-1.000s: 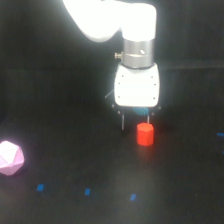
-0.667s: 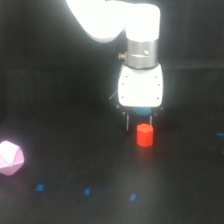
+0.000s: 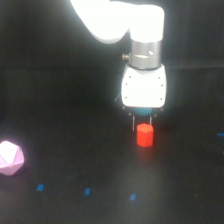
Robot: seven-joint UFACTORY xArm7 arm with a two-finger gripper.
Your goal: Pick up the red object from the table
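Black and matte, the table [image 3: 60, 100] fills almost the whole exterior view, broken only by a few small blue marks [image 3: 87, 191] along the near edge. Over towards that view's right hangs the white xArm6 arm [image 3: 125, 20], and its gripper [image 3: 142, 118] hovers directly above the red object [image 3: 144, 135], a small bright red hexagonal block standing upright on the surface. Thin dark fingers poke down from the white gripper body just over the block's top edge, and something blue shows at the body's underside, too blurred to name. How wide the jaws stand cannot be told from here; the fingers are only faint lines against the dark, and nothing shows them closed on the block. The block looks light, rigid and smooth-sided, so it should not crush or bend, but a plastic-like face may slip if pinched off-centre. Its hexagonal shape offers pairs of flat, parallel sides, and those look like the sensible place to grip, low enough on the body that the block does not tip or squirt out. Well apart, at the view's left edge, sits a pink faceted polyhedron [image 3: 10, 158], no part of this job and safely out of the way. The pick itself looks not yet made.
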